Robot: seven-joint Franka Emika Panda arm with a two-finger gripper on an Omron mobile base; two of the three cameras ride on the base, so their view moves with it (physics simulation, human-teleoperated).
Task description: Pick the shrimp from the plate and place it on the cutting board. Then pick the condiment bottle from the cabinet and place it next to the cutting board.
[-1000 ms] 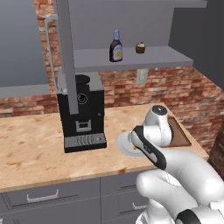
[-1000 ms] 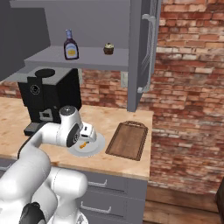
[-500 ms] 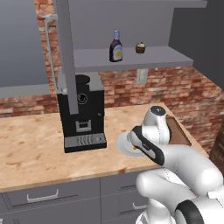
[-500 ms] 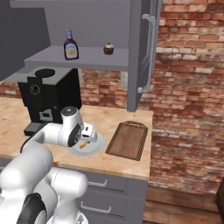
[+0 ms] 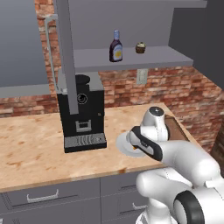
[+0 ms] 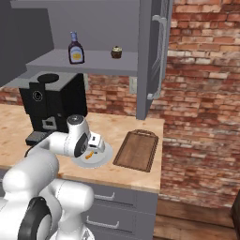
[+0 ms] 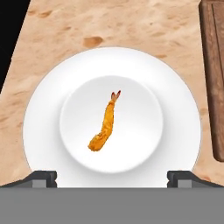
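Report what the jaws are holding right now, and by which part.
Nothing is held. The gripper hangs open above the plate, its jaws spread wide, and the shrimp lies untouched in the plate's middle.

kitchen, rendered. light wood counter (image 5: 35,144) as landmark: red brick wall (image 6: 201,93) behind it, grey drawers (image 5: 48,197) with handles below it, grey wall cabinet (image 5: 131,59) above it, door swung open. on counter: black coffee machine (image 5: 81,111), white plate (image 7: 43,109) with shrimp (image 7: 105,124), dark wooden cutting board (image 6: 137,150) just beside plate. on cabinet shelf above counter: condiment bottle (image 5: 116,46), cupcake (image 5: 140,47). wall socket (image 5: 141,76) in brick behind counter.
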